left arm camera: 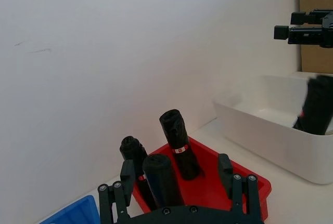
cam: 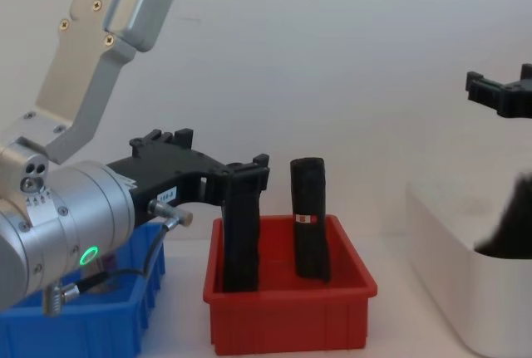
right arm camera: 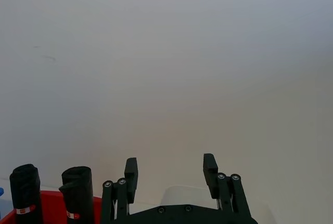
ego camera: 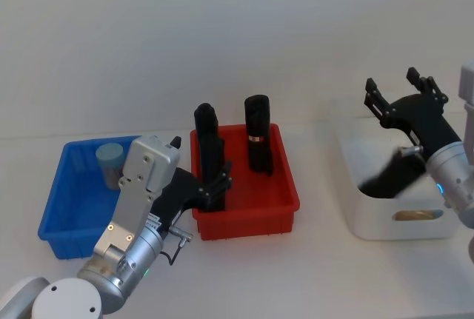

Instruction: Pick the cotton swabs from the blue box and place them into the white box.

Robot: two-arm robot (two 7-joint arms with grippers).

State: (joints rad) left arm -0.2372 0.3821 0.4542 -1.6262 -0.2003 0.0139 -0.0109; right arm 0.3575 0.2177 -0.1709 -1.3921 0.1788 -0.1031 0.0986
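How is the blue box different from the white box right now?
The blue box is bright blue and sits at the robot's left; the white box is glossy white and sits at its right. The blue box holds a cotton swab jar; the white box holds a dark object. Both are open-topped bins.

You see one jar of cotton swabs (ego camera: 109,162) standing upright in the far part of the blue box (ego camera: 70,208), its pale teal lid on top. The blue box is a bright ribbed bin just left of the red bin (ego camera: 246,208). The white box (ego camera: 392,219), glossy and larger, sits well right of the red bin.
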